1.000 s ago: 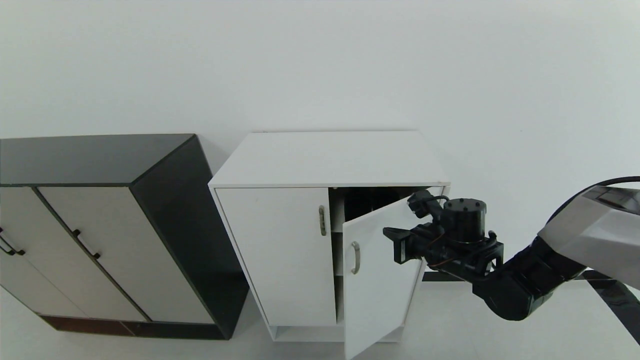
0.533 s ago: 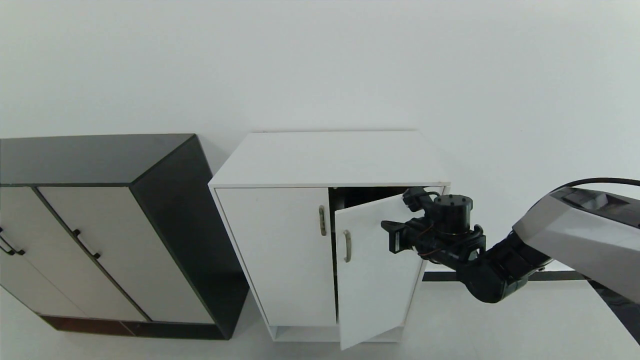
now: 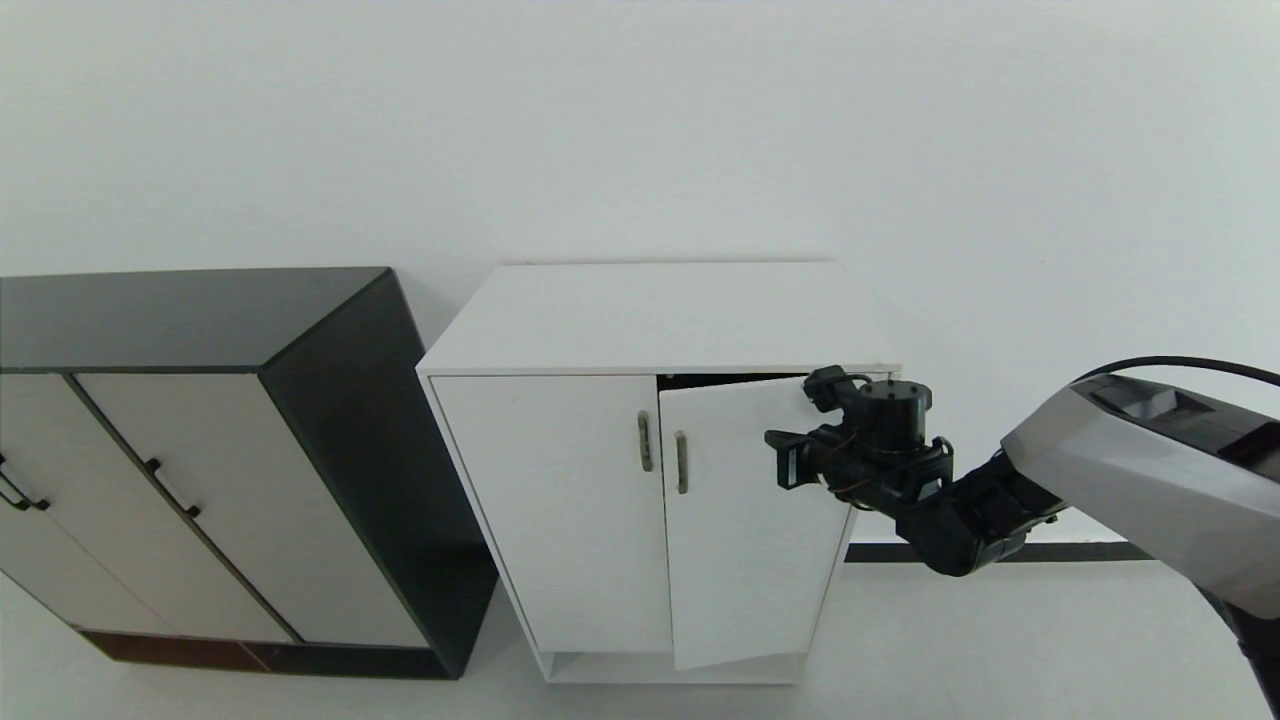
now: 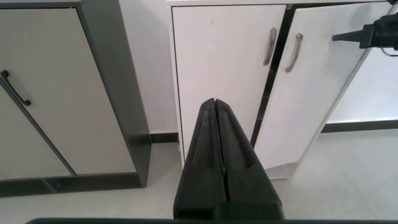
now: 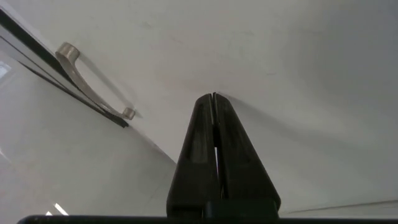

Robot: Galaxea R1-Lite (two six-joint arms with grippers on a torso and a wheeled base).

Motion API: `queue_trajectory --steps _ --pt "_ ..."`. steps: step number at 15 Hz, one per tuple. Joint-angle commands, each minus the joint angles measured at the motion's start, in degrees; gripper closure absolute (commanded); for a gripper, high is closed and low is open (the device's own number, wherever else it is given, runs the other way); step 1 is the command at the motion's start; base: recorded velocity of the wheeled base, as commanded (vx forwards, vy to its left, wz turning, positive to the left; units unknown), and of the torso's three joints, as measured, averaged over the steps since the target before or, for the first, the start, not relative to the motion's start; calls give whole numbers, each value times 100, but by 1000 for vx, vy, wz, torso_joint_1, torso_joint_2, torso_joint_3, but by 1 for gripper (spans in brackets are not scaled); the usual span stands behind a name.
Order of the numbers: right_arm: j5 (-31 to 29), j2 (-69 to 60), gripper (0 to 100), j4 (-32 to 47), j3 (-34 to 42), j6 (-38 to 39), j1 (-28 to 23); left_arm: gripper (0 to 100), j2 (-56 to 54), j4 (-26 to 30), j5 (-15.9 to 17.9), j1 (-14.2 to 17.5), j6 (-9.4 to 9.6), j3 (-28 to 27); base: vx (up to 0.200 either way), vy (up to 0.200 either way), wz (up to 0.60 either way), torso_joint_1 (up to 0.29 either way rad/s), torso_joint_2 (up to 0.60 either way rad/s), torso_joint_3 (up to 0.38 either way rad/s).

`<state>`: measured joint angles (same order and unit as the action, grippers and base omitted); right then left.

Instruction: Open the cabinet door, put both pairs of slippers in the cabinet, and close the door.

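The right gripper [image 5: 214, 96], fingers closed, was pressed against the right cabinet door [image 3: 750, 520]; the door could be left ajar by slipping.

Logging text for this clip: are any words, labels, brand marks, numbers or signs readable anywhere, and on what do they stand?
None can be read.
The white cabinet and its right door are plain, with no label or sign.
The dark cabinet bears no print.
The right gripper and the left gripper show no legible marking.
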<state>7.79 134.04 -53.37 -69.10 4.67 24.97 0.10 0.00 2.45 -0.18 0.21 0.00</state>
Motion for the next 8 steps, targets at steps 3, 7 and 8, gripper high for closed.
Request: queue_trajectory --steps 3,7,8 --pt "3 167 100 2 -218 -1 -36 100 -1 0 1 1 -3 0 0 0 0 0 0 0" --pt "3 246 100 -7 -306 -1 -62 100 -1 0 1 1 -3 0 0 0 0 0 0 0" --pt "-6 263 100 -7 -333 -1 -80 100 -1 0 1 1 -3 0 0 0 0 0 0 0"
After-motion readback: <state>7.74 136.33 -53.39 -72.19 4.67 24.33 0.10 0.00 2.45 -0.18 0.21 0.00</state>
